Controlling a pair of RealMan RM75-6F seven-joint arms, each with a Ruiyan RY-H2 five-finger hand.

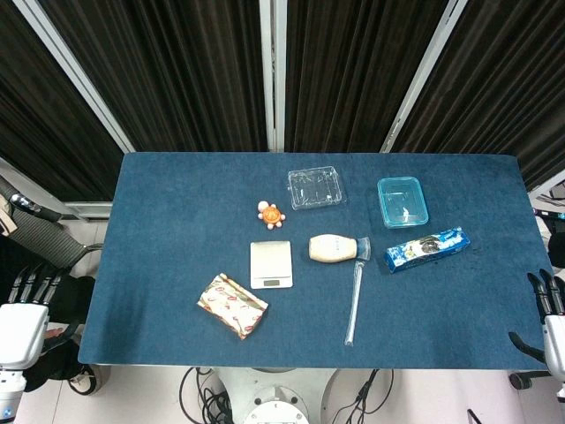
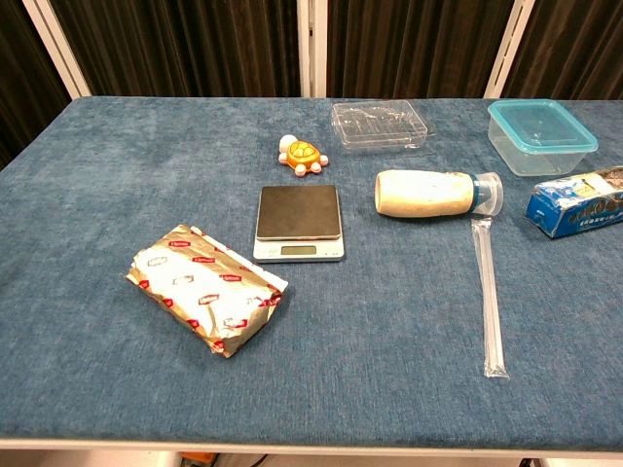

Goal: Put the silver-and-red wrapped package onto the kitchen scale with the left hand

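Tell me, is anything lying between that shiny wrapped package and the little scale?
No. The silver-and-red package lies just left of and nearer than the kitchen scale, apart from it, with only bare blue tablecloth between. The chest view shows it best.

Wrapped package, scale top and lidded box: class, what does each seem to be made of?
Wrapped package: likely metallic foil, shiny and creased, with red printing.
Kitchen scale: dark smooth platform, perhaps glass or metal, on a light plastic-looking base.
Lidded box: translucent plastic, its lid teal-tinted.
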